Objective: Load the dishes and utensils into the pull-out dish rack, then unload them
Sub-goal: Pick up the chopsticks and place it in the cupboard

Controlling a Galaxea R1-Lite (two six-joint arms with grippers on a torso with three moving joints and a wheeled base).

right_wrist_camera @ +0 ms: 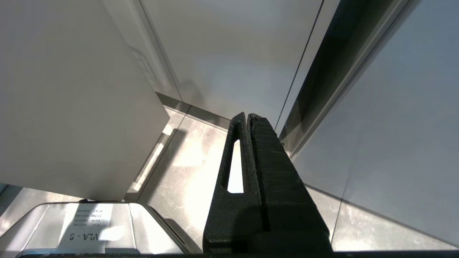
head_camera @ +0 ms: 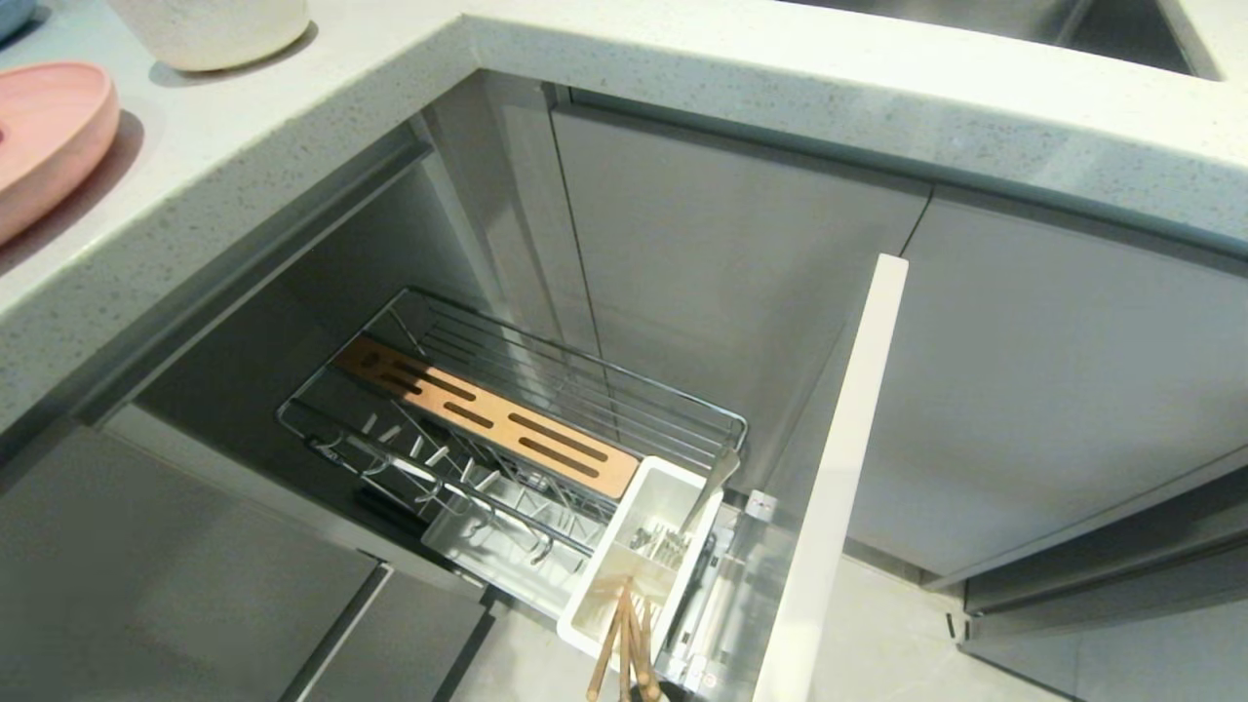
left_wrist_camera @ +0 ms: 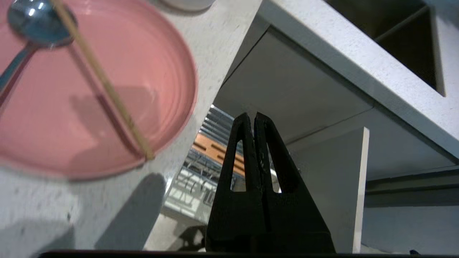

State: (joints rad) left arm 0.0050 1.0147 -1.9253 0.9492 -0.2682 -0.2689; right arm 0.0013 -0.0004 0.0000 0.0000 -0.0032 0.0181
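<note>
The pink plate [left_wrist_camera: 89,93] lies on the counter, with the metal spoon [left_wrist_camera: 34,21] and a wooden chopstick [left_wrist_camera: 104,82] resting across it. The cream bowl [head_camera: 210,29] stands behind the plate [head_camera: 39,136]. Below the counter the pull-out dish rack [head_camera: 546,385] is drawn out, its plate prongs bare. Its white tub [head_camera: 595,609] holds wooden chopsticks [head_camera: 624,643] and a leaning metal handle [head_camera: 712,483]. My left gripper [left_wrist_camera: 254,115] is shut and empty, above the counter edge beside the plate. My right gripper [right_wrist_camera: 247,115] is shut and empty, low by the floor. Neither arm shows in the head view.
The rack's pale cabinet front [head_camera: 838,487] juts out to the right of the basket. The speckled counter [head_camera: 682,88] wraps round the corner, with a sink [head_camera: 975,19] at the back right. Grey cabinet doors [head_camera: 731,253] stand behind the rack. The robot's base [right_wrist_camera: 89,229] is beside the right gripper.
</note>
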